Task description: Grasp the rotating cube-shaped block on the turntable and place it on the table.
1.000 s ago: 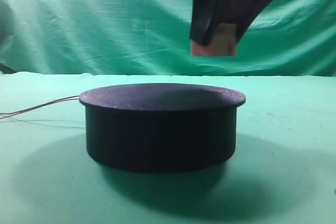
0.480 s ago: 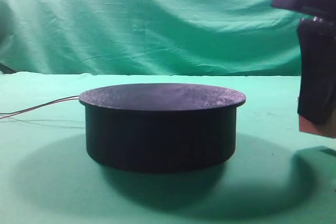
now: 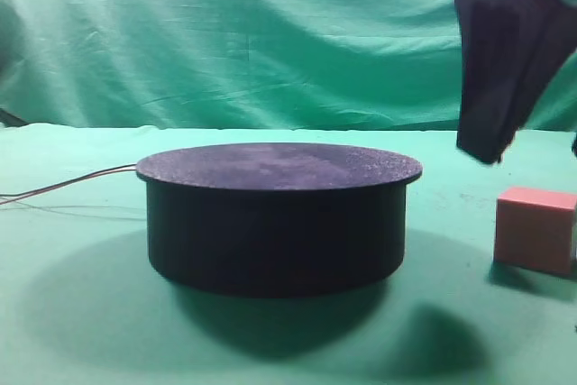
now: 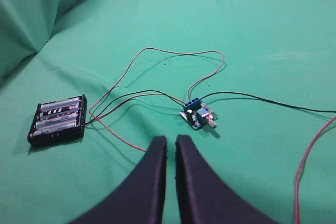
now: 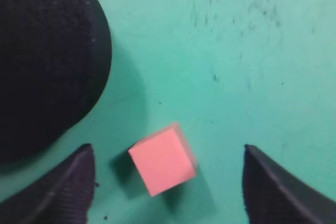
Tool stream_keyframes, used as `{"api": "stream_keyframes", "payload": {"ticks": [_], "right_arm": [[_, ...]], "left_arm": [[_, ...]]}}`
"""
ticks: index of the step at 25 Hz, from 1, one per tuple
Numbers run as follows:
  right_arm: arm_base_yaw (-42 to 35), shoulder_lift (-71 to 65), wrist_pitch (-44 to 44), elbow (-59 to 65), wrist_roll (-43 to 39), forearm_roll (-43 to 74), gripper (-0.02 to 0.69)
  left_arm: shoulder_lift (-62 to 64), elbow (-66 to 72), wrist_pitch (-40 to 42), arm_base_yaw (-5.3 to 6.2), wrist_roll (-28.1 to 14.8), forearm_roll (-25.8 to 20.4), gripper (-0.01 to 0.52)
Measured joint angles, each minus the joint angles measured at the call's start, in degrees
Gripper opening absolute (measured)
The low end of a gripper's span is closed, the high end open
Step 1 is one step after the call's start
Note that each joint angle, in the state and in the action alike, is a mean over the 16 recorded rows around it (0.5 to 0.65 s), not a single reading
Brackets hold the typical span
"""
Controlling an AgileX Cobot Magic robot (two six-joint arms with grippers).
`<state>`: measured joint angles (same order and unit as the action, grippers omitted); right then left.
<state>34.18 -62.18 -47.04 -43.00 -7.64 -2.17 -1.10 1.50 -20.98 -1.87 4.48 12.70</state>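
Note:
The pinkish cube-shaped block (image 3: 535,227) (image 5: 163,158) rests on the green table (image 3: 90,331) (image 5: 236,51), just right of the dark round turntable (image 3: 275,223) (image 5: 47,61), whose top is bare. My right gripper (image 3: 491,146) (image 5: 167,149) hangs above the block, open, its two dark fingers (image 5: 73,182) standing wide on either side without touching it. In the left wrist view my left gripper (image 4: 171,139) is shut with nothing in it, over the cloth and away from the block.
Thin red wires (image 3: 63,187) run left from the turntable's side. Under the left gripper lie a black battery holder (image 4: 58,120), a small blue circuit board (image 4: 197,115) and looping wires (image 4: 173,53). Green fabric backdrop (image 3: 225,33) rises behind the table.
The right gripper carried the block from above the turntable's right side down to the table at the right, let it go, opened and rose. The left gripper has not moved.

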Motion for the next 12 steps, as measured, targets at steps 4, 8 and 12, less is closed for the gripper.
{"api": "stream_keyframes", "payload": {"ticks": [4,8,12], "right_arm": [[0.0,8.2,-3.2,0.4,-1.4,1.4,0.027],[0.0,14.1,-4.9,1.5,-2.4,1.9,0.0],[0.0,17.4,-5.2,2.7,-2.7,2.0,0.0]], "left_arm": [[0.0,0.0,0.0,0.0,0.0,0.0,0.0],[0.0,0.0,0.0,0.0,0.0,0.0,0.0],[0.0,0.0,0.0,0.0,0.0,0.0,0.0]]}}
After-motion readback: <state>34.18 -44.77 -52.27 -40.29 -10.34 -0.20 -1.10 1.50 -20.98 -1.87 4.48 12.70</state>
